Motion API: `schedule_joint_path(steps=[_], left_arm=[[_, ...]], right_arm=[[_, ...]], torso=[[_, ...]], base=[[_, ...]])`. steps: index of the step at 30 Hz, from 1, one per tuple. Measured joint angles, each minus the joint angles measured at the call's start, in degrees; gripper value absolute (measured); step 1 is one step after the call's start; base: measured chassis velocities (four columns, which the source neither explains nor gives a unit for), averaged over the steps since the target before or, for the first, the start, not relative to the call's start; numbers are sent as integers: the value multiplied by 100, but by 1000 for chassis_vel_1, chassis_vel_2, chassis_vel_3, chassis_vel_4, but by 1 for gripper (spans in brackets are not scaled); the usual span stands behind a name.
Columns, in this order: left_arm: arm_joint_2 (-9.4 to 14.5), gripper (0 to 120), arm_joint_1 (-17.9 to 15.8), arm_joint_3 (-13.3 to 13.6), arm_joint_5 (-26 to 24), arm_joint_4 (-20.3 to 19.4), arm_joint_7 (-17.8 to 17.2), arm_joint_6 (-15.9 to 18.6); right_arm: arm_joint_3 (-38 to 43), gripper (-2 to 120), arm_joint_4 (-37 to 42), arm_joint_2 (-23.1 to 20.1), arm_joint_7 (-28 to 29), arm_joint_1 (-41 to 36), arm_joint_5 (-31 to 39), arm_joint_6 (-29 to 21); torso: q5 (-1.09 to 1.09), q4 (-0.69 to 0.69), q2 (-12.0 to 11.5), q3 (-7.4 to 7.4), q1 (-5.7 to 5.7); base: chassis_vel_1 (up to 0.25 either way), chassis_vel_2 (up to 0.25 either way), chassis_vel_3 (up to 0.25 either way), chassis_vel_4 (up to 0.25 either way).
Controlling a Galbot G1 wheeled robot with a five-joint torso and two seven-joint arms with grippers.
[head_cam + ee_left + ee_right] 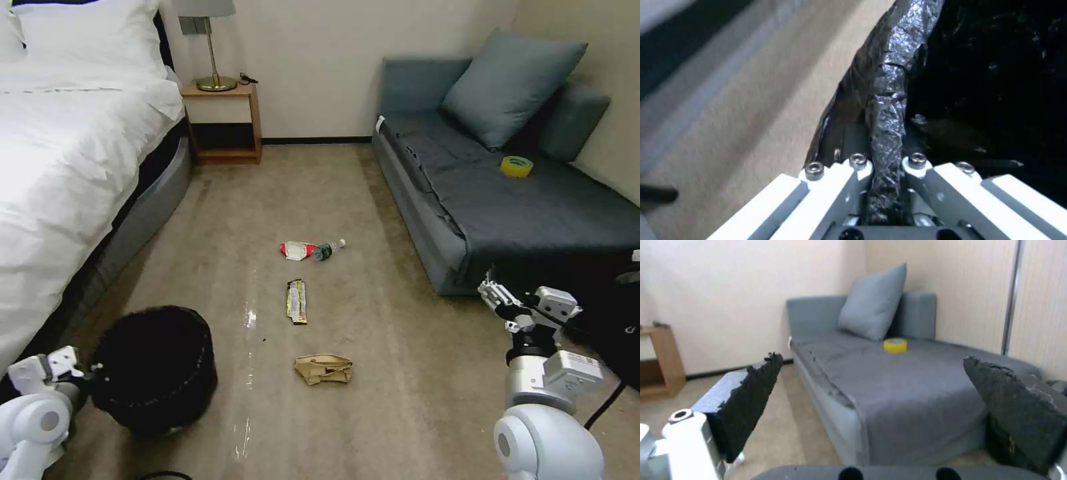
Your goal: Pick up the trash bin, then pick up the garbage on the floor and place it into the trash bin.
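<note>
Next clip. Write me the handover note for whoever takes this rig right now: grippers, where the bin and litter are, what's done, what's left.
Left gripper: shut on the trash bin's bag-lined rim, at the robot's lower left beside the bed.
Right gripper: open, empty, raised near the sofa.
Garbage, all on the carpet ahead: brown paper bag nearest, gold wrapper beyond it, red-and-white packet and green bottle farthest.
Done: bin gripped.
Left: all four pieces still to be picked up and dropped in. The yellow tape roll on the sofa is not litter.
</note>
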Motion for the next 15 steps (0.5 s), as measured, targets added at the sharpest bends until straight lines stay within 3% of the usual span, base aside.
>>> schedule_joint_path(steps=[10, 15], left_arm=[[-384, 1, 15, -140, 1240, -864, 283, -20], [-513, 1, -2, -85, 1674, -910, 391, -24]], right_arm=[[54, 100, -69, -124, -37, -80, 112, 631], [-24, 100, -190, -97, -310, -127, 108, 966]], torso=[[4, 1, 0, -1, 0], [4, 2, 0, 0, 0]], base=[[0, 0, 0, 0], [0, 0, 0, 0]])
